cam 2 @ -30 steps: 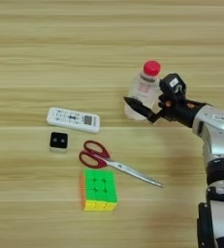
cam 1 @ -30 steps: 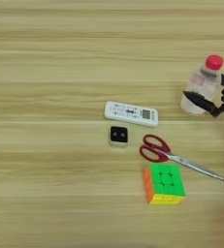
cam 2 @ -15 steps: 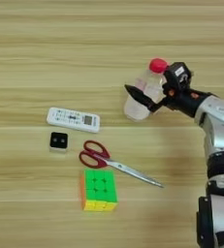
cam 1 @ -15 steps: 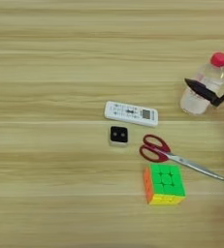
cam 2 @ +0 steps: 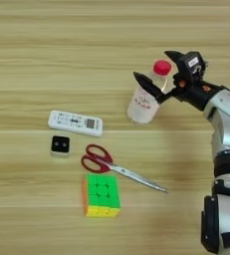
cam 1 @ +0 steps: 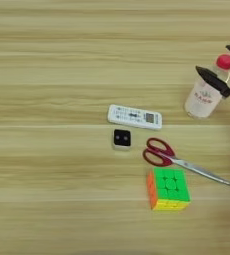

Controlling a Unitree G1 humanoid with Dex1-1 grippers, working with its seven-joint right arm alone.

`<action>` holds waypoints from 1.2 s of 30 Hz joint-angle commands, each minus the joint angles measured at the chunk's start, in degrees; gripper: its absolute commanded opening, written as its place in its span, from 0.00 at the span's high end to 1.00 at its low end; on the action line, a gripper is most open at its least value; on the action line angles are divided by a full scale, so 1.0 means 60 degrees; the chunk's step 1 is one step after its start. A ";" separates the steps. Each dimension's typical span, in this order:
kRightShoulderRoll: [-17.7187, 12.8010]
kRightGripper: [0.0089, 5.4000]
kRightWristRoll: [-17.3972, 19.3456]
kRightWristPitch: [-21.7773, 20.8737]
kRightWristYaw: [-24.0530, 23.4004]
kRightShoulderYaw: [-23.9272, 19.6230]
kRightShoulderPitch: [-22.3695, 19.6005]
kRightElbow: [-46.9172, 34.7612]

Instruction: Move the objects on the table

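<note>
Bottle, clear plastic with a red cap, sits at roughly 2 o'clock from the table centre. It stands upright, so the cap points up. Right gripper straddles the upper body: one black finger crosses the bottle's near-left side, the other sits behind the cap. Fingers look spread wide around it; can't confirm firm contact. Silver forearm enters from the right edge.

Puzzle cube at 6 o'clock, green face up, orange side left, yellow edge toward the camera. Red-handled scissors just above it, blades pointing 4 o'clock. White remote lies at 9 o'clock, long axis near horizontal. Small black-faced white box just below the remote, apart from it.
</note>
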 commanded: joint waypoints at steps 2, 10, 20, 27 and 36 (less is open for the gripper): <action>-0.0398 0.01 0.0438 -0.0304 -0.0250 -0.0328 -0.0839 -0.1108; -0.0150 0.01 0.1690 0.0146 0.0736 -0.0299 0.0053 -0.3890; -0.0405 0.01 0.2669 0.1523 0.2555 0.0379 0.2080 -0.6894; -0.1170 0.01 0.2464 0.2186 0.4344 0.1174 0.4081 -0.8096; -0.1435 0.01 0.2422 0.2896 0.5138 0.1768 0.5362 -0.8708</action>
